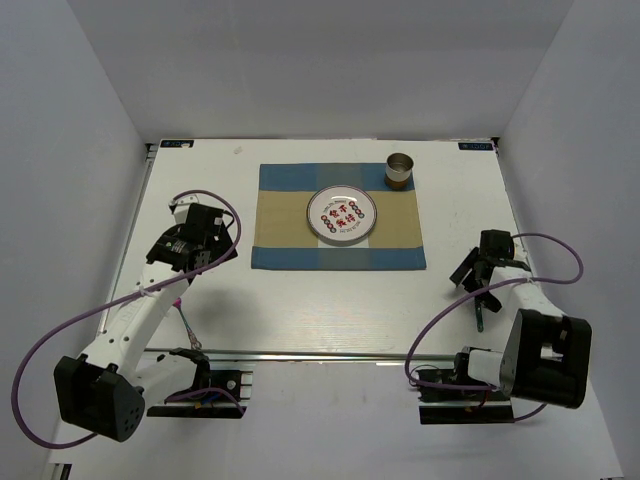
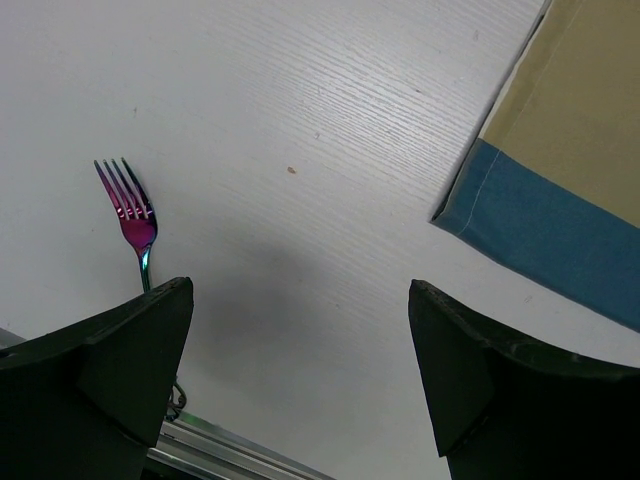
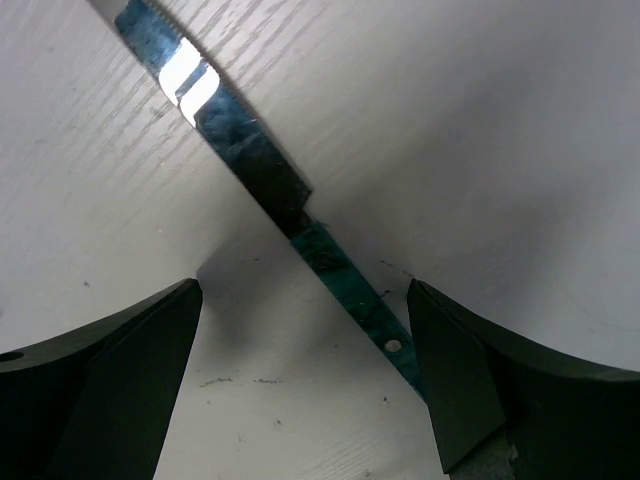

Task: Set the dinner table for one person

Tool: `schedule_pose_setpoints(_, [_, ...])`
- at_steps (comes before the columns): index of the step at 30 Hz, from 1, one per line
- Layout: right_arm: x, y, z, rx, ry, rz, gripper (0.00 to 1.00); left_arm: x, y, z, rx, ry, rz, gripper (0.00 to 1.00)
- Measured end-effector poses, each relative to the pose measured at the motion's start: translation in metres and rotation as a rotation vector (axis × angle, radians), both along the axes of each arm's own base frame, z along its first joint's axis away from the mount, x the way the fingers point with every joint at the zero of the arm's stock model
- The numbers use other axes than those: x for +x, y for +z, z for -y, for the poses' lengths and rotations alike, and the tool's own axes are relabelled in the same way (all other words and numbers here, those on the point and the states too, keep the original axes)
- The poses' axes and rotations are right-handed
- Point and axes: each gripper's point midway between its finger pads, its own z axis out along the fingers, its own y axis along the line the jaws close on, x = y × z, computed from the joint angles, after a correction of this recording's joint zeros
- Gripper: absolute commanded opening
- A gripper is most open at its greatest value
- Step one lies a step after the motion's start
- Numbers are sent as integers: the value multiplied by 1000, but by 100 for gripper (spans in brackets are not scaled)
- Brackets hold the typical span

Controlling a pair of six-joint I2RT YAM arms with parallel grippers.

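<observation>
The left gripper hung over the dinner table, its jaws wide apart and empty, with bare white tabletop showing between them. A fork lay flat beside one finger, tines pointing away from the wrist. A corner of the checked placemat lay beyond the other finger. In the top view the table's long axis ran left to right, with the aluminium rail on its near edge. The right gripper, jaws likewise wide apart and gripping nothing, hung above a knife that lay diagonally on the tabletop between them.
</observation>
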Motion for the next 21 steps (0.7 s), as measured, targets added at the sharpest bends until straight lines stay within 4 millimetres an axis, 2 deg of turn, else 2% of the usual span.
schedule_pose_setpoints(6, [7,-5,-11,60,93,-46,86,1,0,2,-6,-9,-1,98])
schedule_pose_setpoints(8, [9,-6,-11,62,105,-63,76,1,0,2,-7,-9,1,98])
schedule_pose_setpoints(9, [11,-7,-11,62,112,-71,65,1,0,2,-7,-9,1,98])
schedule_pose_setpoints(17, [24,-5,-17,98,158,-31,54,3,-1,3,-7,-17,1,98])
schedule_pose_setpoints(19, [27,-4,-22,117,172,-12,40,3,-1,4,-9,-19,-1,98])
schedule_pose_setpoints(21, [28,-5,-25,133,182,-1,5,3,-1,4,-11,-20,-2,98])
